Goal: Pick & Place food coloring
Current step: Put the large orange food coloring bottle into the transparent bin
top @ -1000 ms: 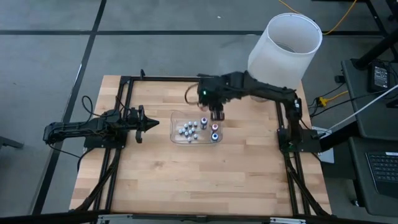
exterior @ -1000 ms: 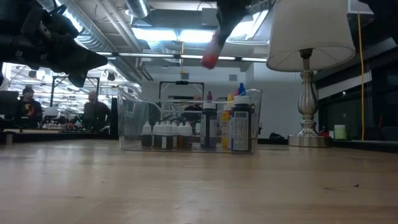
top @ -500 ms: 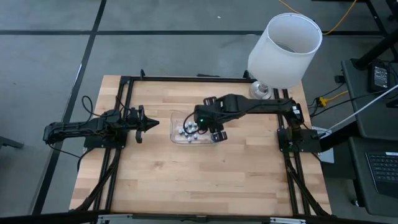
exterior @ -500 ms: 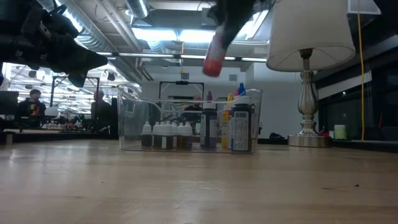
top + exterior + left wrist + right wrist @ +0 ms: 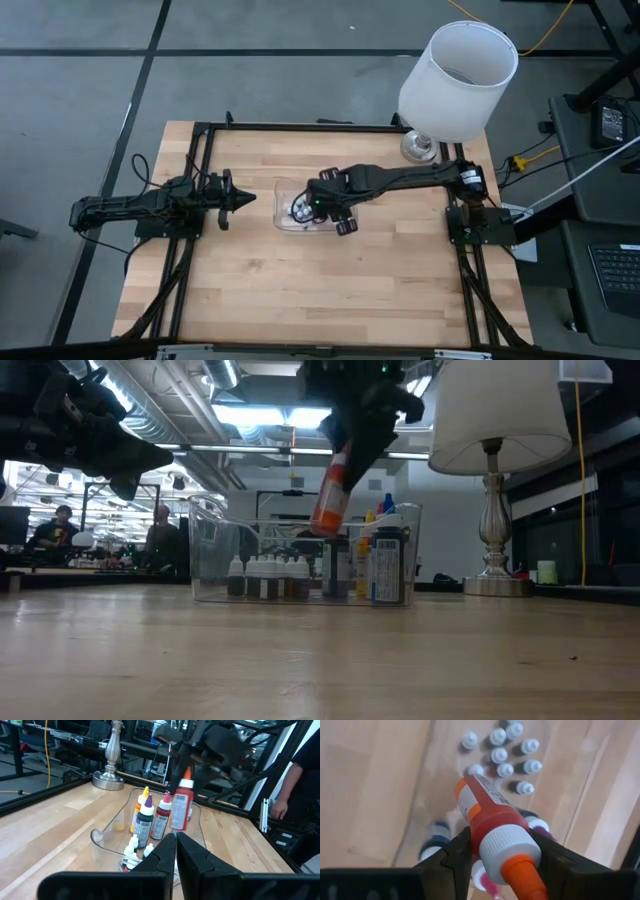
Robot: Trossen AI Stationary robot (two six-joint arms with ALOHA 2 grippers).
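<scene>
The red food coloring bottle (image 5: 331,495) hung tilted in the air over the clear tray (image 5: 215,550), clamped between the fingers of the right gripper (image 5: 495,851) (white cap and orange tip toward the wrist). In the tray stood taller bottles (image 5: 150,817) and a cluster of small white-capped bottles (image 5: 507,750). The tray sat near the middle of the wooden table (image 5: 300,290), toward its far edge. The left gripper (image 5: 243,199), jaws together, waited near the left edge. A lamp (image 5: 455,75) stood at the far right corner; people (image 5: 50,530) sat in the room beyond.
</scene>
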